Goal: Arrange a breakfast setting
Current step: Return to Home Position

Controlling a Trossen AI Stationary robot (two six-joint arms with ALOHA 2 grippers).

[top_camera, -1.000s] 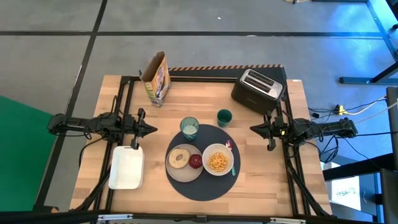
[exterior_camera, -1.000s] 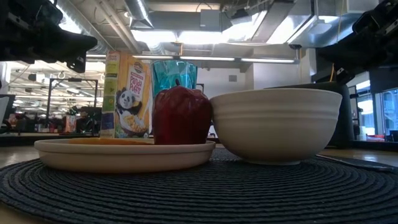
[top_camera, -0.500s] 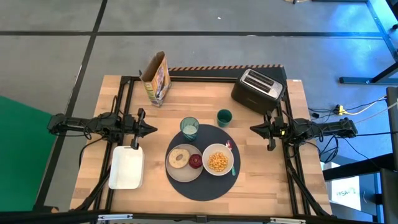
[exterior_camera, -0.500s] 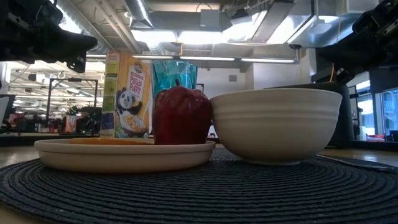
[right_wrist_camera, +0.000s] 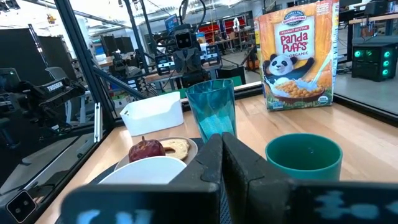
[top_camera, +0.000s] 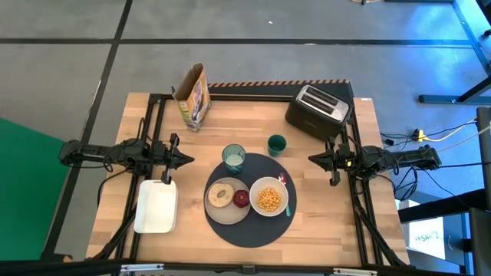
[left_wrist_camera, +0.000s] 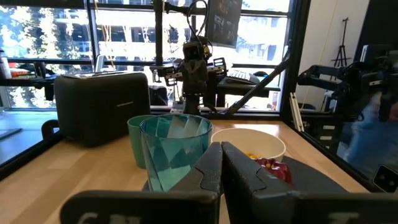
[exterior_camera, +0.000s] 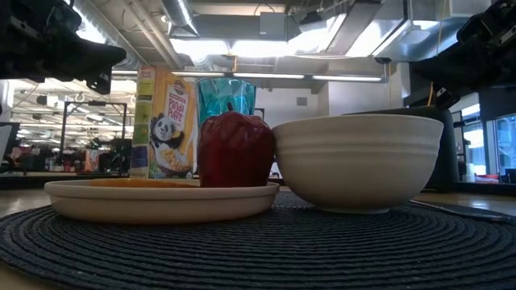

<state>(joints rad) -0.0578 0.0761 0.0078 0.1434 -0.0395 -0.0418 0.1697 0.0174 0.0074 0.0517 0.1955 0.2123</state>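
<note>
A round dark-grey mat (top_camera: 253,226) lies at the table's middle front. On it rest a beige plate (top_camera: 215,210) with a bagel and a red apple (top_camera: 241,198), and a white bowl (top_camera: 268,197) of cereal. A small spoon (top_camera: 285,184) lies at the mat's right edge. The pale-green tumbler (top_camera: 234,158) stands on the mat's far edge, and the dark-green cup (top_camera: 277,144) stands on the table just beyond the mat. My left gripper (top_camera: 189,159) is shut and empty at the left. My right gripper (top_camera: 311,159) is shut and empty at the right.
A cereal box (top_camera: 193,96) stands at the far left and a black toaster (top_camera: 317,110) at the far right. A white rectangular tray (top_camera: 156,205) lies at the front left, below my left arm.
</note>
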